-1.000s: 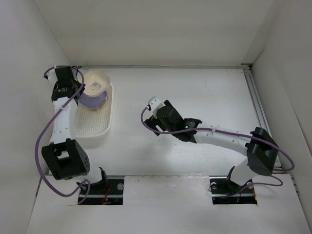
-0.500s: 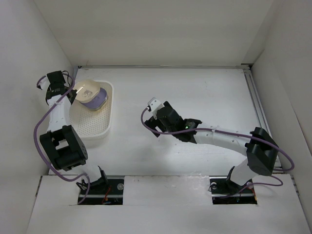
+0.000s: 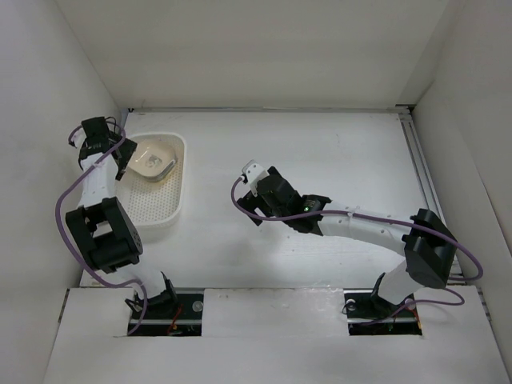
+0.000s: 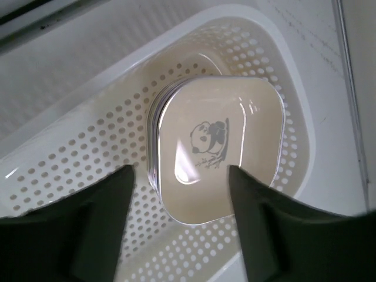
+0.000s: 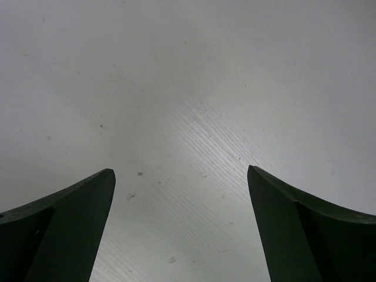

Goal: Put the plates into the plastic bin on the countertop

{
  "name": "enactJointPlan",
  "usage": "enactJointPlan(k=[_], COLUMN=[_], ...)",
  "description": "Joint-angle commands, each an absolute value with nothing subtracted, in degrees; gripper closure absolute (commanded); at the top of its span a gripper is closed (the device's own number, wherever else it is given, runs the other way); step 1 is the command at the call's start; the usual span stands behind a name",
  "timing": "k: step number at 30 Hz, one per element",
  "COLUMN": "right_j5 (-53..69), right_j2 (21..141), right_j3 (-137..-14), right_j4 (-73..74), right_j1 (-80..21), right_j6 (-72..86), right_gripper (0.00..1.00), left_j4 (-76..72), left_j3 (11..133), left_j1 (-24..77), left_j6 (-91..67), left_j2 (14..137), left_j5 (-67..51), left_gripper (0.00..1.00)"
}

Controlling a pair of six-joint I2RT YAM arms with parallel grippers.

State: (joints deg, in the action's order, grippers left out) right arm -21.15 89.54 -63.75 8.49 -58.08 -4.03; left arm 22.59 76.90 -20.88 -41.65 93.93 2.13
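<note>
A cream plate [image 4: 223, 135] with a panda motif lies on top of a stack of plates [image 3: 152, 160] at the far end of the plastic bin [image 3: 178, 210]. Pale lavender edges [image 4: 154, 135] show beneath it. My left gripper [image 4: 179, 176] hovers just above the stack, open, its dark fingers [image 4: 106, 217] on either side of the plate's near corner and apart from it. In the top view the left gripper [image 3: 120, 156] sits at the bin's left rim. My right gripper [image 3: 246, 196] stands open over the bare countertop [image 3: 336, 152], with nothing between its fingertips [image 5: 76, 217].
The white left wall [image 3: 48, 120] runs close beside the bin and the left arm. A metal rail [image 3: 424, 184] borders the countertop on the right. The bin's perforated floor [image 4: 88, 170] is bare on the near side of the stack.
The cream plate was held tilted above the bin. It now lies flat on the stack, and my left gripper has opened and let it go. The right arm has not moved.
</note>
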Motion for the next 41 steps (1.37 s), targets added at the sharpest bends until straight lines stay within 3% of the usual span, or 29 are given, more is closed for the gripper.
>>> enactJointPlan(k=[1, 3, 8, 13, 22, 28, 33, 41], right_j5=[-20.7, -20.7, -23.4, -30.6, -42.9, -45.0, -47.4, -47.0], right_j2=[88.5, 88.5, 87.0, 82.5, 68.6, 51.7, 42.3, 33.8], right_j3=[-63.7, -63.7, -63.7, -66.1, -72.2, -70.8, -72.7, -71.6], right_j4=[5.7, 5.7, 5.7, 11.2, 35.8, 44.3, 51.4, 54.4], right_j1=[-58.1, -58.1, -58.1, -58.1, -56.9, -56.9, -56.9, -56.9], right_j6=[-4.0, -4.0, -2.0, 8.2, 21.4, 23.3, 23.3, 25.0], right_gripper=[0.0, 0.0, 0.0, 0.0, 0.0, 0.0, 0.0, 0.0], left_j4=[22.9, 24.0, 25.3, 26.8, 26.2, 27.8, 27.6, 25.1], left_j3=[79.8, 79.8, 79.7, 78.1, 67.2, 54.9, 53.1, 51.8], left_j1=[-20.9, -20.9, -19.3, -8.3, -5.5, -3.9, 0.6, 0.6], left_j6=[-42.3, -41.7, -39.2, -36.7, -27.5, -26.4, -28.1, -28.3], left_j2=[91.8, 91.1, 85.9, 78.1, 62.9, 42.6, 25.1, 25.2], left_j5=[2.4, 2.9, 4.1, 9.3, -1.5, 5.3, 10.9, 8.3], left_gripper=[0.3, 0.01, 0.0, 0.0, 0.0, 0.0, 0.0, 0.0])
